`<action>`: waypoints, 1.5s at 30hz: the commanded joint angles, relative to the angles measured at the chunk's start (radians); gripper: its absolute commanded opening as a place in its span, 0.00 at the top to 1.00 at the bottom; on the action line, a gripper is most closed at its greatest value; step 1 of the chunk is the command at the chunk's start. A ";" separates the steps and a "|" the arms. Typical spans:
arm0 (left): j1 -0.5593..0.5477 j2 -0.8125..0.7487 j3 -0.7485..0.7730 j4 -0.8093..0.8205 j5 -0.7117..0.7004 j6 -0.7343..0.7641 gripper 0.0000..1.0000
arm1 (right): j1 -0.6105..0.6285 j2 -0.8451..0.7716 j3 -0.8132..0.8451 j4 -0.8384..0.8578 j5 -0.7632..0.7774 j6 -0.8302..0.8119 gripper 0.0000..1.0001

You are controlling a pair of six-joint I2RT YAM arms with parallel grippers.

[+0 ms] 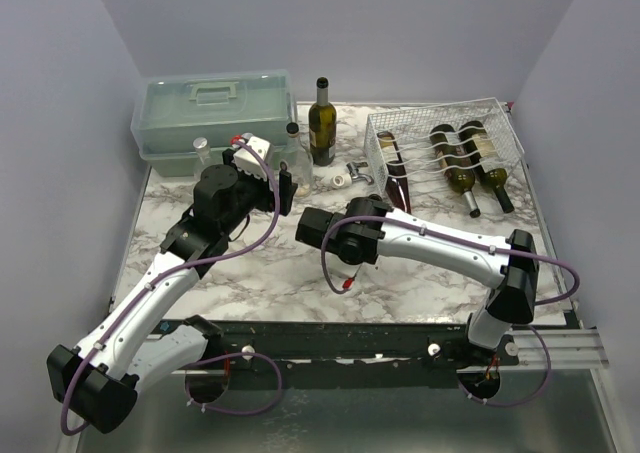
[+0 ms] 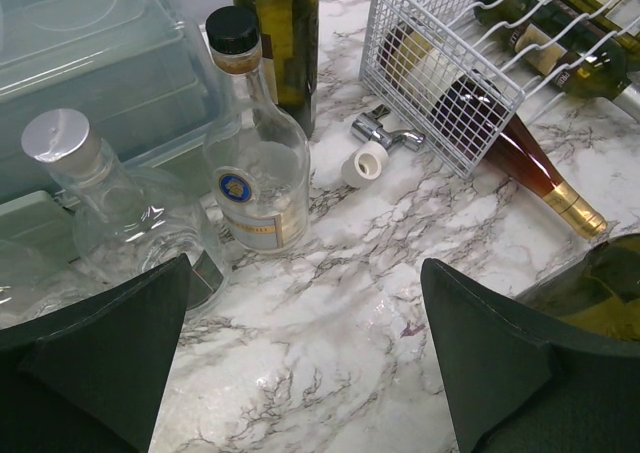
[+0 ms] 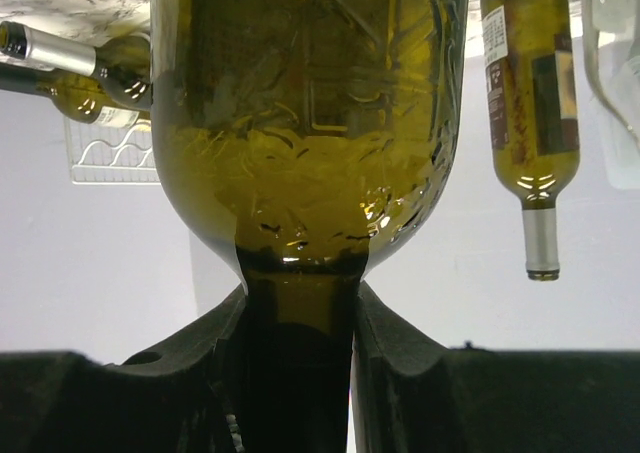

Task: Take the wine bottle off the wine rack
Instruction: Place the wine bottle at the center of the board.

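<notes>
The white wire wine rack (image 1: 445,123) stands at the back right. Three bottles lie in it: a reddish one (image 1: 396,173) at its left end and two green ones (image 1: 457,165). The rack also shows in the left wrist view (image 2: 430,83). My right gripper (image 3: 300,303) is shut on the neck of a green wine bottle (image 3: 300,123), left of the rack. In the top view my right wrist (image 1: 335,235) hides most of this bottle. Its green glass shows at the right edge of the left wrist view (image 2: 600,288). My left gripper (image 2: 303,266) is open and empty above the marble.
A pale green toolbox (image 1: 215,113) stands at the back left. Two clear glass bottles (image 2: 255,173) (image 2: 110,213) stand before it. A dark wine bottle (image 1: 321,123) stands upright at the back. A metal tap with a white plastic end lies by the rack.
</notes>
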State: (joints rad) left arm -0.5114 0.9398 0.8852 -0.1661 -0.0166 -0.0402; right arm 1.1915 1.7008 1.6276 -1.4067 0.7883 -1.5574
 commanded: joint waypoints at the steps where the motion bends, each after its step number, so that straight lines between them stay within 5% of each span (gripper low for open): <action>1: 0.009 -0.015 -0.011 0.006 -0.008 -0.001 0.01 | 0.024 0.015 0.007 -0.012 0.089 -0.027 0.91; 11: 0.013 -0.015 -0.011 0.008 0.005 -0.005 0.01 | 0.046 0.032 -0.017 0.005 0.093 0.003 0.55; 18: 0.015 -0.019 -0.011 0.010 0.005 -0.005 0.01 | 0.068 0.037 -0.017 0.023 0.086 0.009 0.43; 23: 0.016 -0.021 -0.010 0.009 0.009 -0.007 0.01 | 0.091 0.031 -0.018 0.046 0.088 0.018 0.01; 45: 0.025 -0.026 -0.015 0.014 -0.004 -0.009 0.01 | 0.233 -0.025 0.041 -0.012 0.047 0.166 0.00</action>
State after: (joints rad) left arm -0.4923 0.9276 0.8818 -0.1654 -0.0162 -0.0444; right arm 1.3819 1.7176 1.6382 -1.3594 0.8303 -1.4433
